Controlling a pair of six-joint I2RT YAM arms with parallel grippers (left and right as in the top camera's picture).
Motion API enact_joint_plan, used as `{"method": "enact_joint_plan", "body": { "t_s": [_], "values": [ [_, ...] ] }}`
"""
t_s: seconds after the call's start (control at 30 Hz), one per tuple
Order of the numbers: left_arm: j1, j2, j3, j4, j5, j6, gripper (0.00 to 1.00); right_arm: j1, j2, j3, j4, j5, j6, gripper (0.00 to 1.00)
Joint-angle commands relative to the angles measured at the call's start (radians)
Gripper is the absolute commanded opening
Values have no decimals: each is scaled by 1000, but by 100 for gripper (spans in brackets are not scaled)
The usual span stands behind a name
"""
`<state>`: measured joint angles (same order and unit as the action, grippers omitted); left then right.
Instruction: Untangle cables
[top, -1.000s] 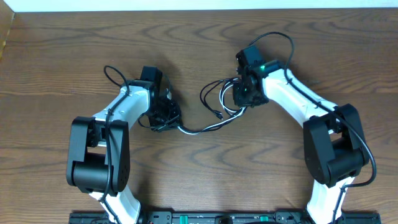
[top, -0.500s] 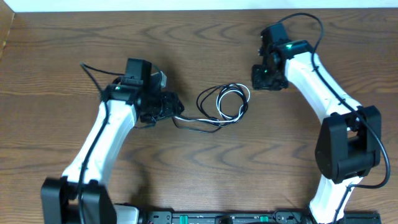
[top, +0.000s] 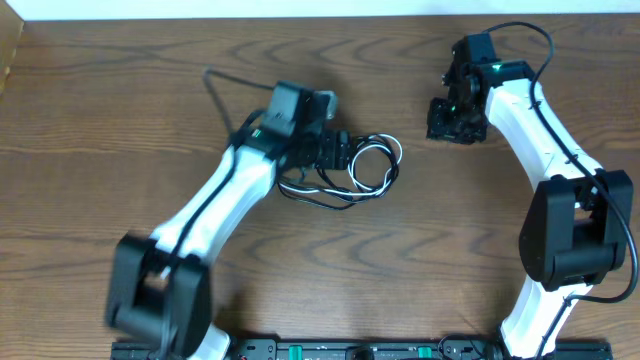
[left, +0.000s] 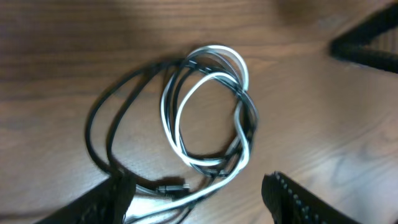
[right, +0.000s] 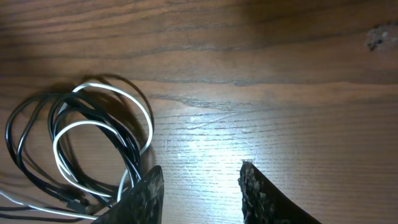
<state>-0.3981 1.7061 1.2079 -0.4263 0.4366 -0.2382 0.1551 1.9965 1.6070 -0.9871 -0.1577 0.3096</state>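
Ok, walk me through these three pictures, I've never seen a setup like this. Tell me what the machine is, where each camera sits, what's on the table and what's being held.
Two white-and-black robot arms work at a brown wooden table. The wide picture looks straight down from above. The other two come from a camera on each wrist, so the dark shapes at their lower edge are that arm's own fingers. On the table lies a loose coil of thin cords: one white cable tangled with black cables. The left gripper is at the coil's edge with its jaws open. The right gripper sits apart from the coil, also open. Nothing is held.
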Motion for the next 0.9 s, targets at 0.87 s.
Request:
{"method": "enact_joint_plan", "body": {
  "t_s": [0.87],
  "values": [
    [-121, 460, 263, -138, -121, -77, 47, 16, -18, 6, -9, -13, -38, 38]
  ]
}}
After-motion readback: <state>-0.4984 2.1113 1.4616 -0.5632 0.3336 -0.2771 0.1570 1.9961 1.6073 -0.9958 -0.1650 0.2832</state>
